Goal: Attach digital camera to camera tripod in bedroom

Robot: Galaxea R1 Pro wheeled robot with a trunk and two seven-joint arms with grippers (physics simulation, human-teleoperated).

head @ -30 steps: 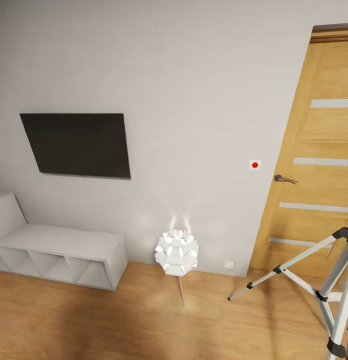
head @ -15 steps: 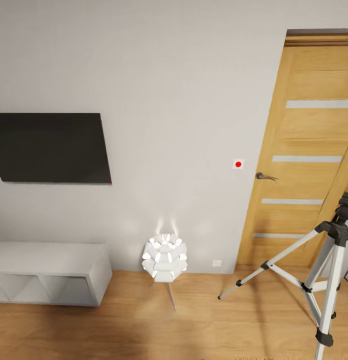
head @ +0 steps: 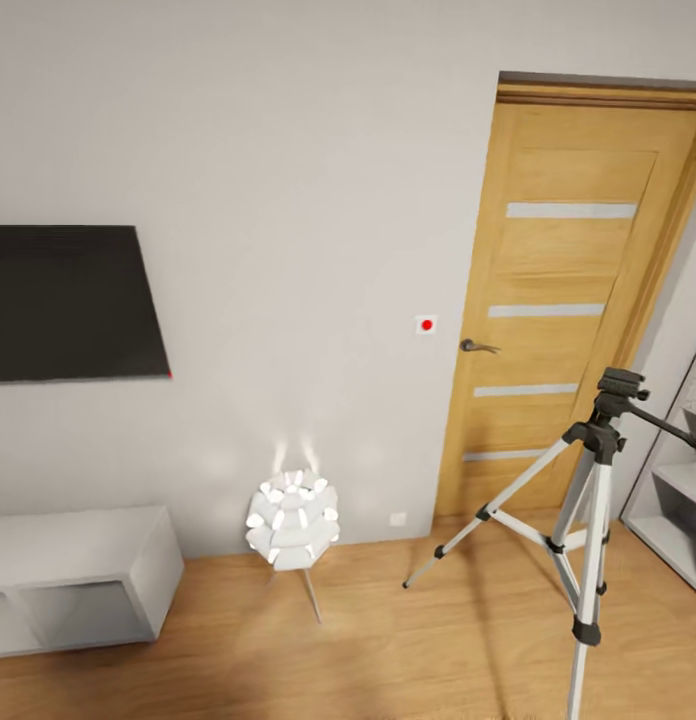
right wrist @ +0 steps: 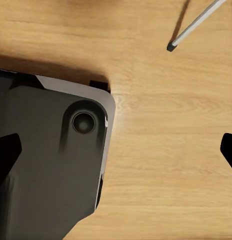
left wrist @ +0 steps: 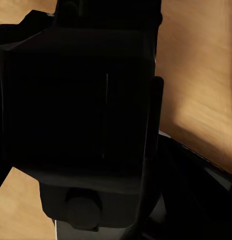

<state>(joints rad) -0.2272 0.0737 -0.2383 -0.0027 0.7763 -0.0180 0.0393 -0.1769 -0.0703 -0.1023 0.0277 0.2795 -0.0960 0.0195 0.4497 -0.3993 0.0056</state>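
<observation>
The camera tripod stands on the wood floor at the right, in front of the wooden door. Its silver legs are spread, and its black head with the pan handle points right. One tripod foot shows on the floor in the right wrist view. My right gripper is open over bare floor, its dark fingertips at the frame's edges. In the left wrist view a black boxy body, the digital camera, sits right at the lens in my left gripper; the fingers blend into it.
A lit white lamp stands on the floor by the grey wall. A dark screen hangs over a low white cube shelf. A white shelf is at the far right. My own base shows below the right wrist.
The head view has swung right: screen, shelf and lamp slid left, and the whole tripod with its head and the full door came into view. That is camera motion.
</observation>
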